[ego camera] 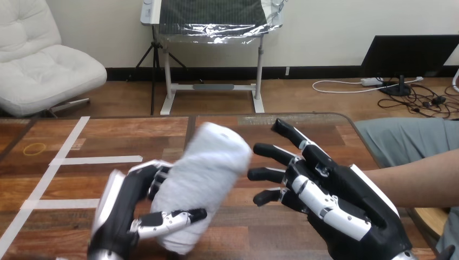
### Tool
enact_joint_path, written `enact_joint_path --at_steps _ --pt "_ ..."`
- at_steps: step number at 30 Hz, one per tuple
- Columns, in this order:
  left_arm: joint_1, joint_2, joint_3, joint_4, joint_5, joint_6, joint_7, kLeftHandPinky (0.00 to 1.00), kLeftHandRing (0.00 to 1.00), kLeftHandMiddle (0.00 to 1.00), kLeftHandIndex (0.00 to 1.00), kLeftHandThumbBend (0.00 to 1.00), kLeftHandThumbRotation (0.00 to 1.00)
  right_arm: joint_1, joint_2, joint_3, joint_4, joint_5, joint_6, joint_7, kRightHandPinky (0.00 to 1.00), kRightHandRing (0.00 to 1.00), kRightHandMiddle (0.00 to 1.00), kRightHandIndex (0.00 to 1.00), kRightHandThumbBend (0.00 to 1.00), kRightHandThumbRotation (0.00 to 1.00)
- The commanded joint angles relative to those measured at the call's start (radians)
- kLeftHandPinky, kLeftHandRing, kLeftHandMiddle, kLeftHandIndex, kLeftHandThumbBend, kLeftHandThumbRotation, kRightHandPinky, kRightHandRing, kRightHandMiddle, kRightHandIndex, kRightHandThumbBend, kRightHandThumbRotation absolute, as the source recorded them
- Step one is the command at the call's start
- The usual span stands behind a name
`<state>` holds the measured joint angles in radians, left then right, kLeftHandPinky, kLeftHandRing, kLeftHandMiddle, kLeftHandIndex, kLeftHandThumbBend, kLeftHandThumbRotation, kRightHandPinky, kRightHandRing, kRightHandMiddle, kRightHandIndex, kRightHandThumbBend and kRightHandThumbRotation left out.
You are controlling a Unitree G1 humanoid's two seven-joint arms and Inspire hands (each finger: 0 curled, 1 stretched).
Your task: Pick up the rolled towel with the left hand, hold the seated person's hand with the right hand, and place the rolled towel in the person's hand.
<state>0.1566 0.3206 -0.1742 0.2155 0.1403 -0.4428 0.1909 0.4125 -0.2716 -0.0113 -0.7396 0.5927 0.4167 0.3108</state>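
The robot's left hand [122, 216], black with white shells, rises from the lower left and is closed around a thick white rolled towel [208, 173]. Its thumb [168, 219] lies across the front of the roll near the lower end, and its fingers curl round the far side.

The rolled towel is a fat cylinder of soft, slightly nubby white cloth, plain and tightly wound. Its long axis is tilted. The lower end sits near the bottom of the view beside the left hand. The rounded upper end leans up, away and to the right, over the middle of the table.

Just to the right of the towel is the robot's right hand [346, 206]. Its black-and-white fingers [281, 154] are straight and spread apart, pointing left and away, with their tips just beside the upper half of the roll.

The right hand lies over the person's forearm [417, 179], which comes in from the right edge. The hand is not gripping the arm.

Underneath is a brown wooden table [260, 233], marked on its left part with strips of white tape [59, 162].
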Motion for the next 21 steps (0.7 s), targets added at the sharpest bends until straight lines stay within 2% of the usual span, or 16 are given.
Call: enact_joint_path --at_steps 1,11,16,21 --pt "0.000 -0.121 0.092 -0.219 -0.146 -0.008 0.034 0.35 0.39 0.45 0.53 0.60 0.00 -0.048 0.002 -0.032 -0.014 0.006 -0.041 0.006 0.57 0.73 0.85 0.97 0.00 0.00" --pt "0.077 -0.189 0.082 -0.361 -0.171 0.007 0.032 0.35 0.38 0.44 0.51 0.62 0.00 -0.053 -0.002 -0.038 -0.037 0.015 -0.028 -0.009 0.57 0.73 0.84 0.96 0.00 0.00" --pt "0.114 -0.208 0.075 -0.427 -0.156 0.032 0.030 0.33 0.37 0.43 0.50 0.63 0.00 -0.050 -0.002 -0.035 -0.045 0.010 -0.033 -0.010 0.55 0.71 0.83 0.95 0.00 0.00" --pt "0.144 -0.214 0.065 -0.468 -0.175 0.031 0.003 0.32 0.36 0.43 0.50 0.64 0.00 -0.043 0.003 -0.030 -0.051 -0.006 -0.047 -0.014 0.53 0.70 0.81 0.94 0.00 0.00"
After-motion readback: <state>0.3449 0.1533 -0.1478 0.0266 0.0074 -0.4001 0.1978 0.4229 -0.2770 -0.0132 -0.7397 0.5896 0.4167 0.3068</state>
